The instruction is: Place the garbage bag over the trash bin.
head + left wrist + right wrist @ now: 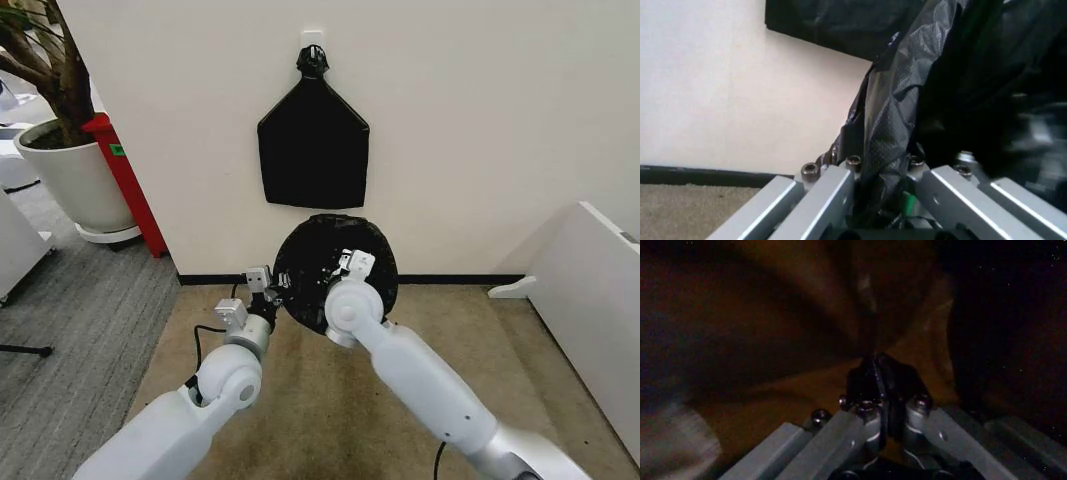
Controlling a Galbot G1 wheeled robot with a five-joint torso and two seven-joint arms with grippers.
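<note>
Plastic sits pinched in my left gripper, whose fingers clamp a fold of the garbage bag at its left edge, which I judge keeps that side of the mouth taut and open. To the right, my right gripper reaches into the bag's round black opening with its fingers nipped on a thin pleat of the film, probably to spread it over the trash bin, which I take to be beneath the plastic by the wall. I can read no label or writing anywhere, not even on the flat black bundle hanging on the wall above.

Garbage bag thin glossy crinkled black plastic; jaws brushed metal; carpet matt.
</note>
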